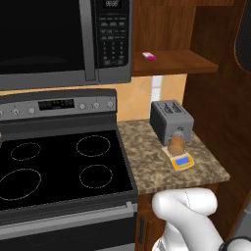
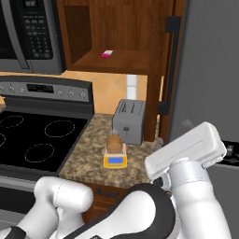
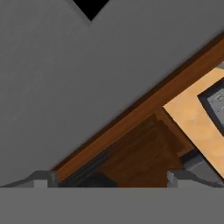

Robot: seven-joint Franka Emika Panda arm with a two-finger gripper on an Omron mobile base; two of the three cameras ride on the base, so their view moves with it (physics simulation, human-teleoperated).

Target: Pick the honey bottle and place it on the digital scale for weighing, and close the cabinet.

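Jaws: in the hand view the two finger tips rise well apart at the bottom edge with nothing between them, so the gripper (image 3: 107,178) reads as released and empty; the tips are small and cut by the frame edge, so this is probably right rather than certain. Beyond the tips the hand view looks along a reddish-brown wooden edge against a broad grey surface, with a patch of tan wall to the right; which part of the cabinet this is cannot be told. Task state: the honey bottle (image 1: 177,143) stands upright on the digital scale (image 1: 182,161), on the speckled counter (image 1: 147,162) just in front of the toaster (image 1: 169,120), so the weighing half appears done. The cabinet (image 2: 116,32) is not yet closed: its interior and shelf are exposed, a small pink-and-white item (image 2: 107,54) lying on the shelf. Closing the door is judged to be what remains. View differences: the left base view shows the open door (image 1: 223,93) edge-on at the right, its arched panel at the top corner; the right base view shows the slim dark handle (image 2: 167,65) on the door's edge beside a grey refrigerator (image 2: 210,70), and the arm's forearm in the foreground.
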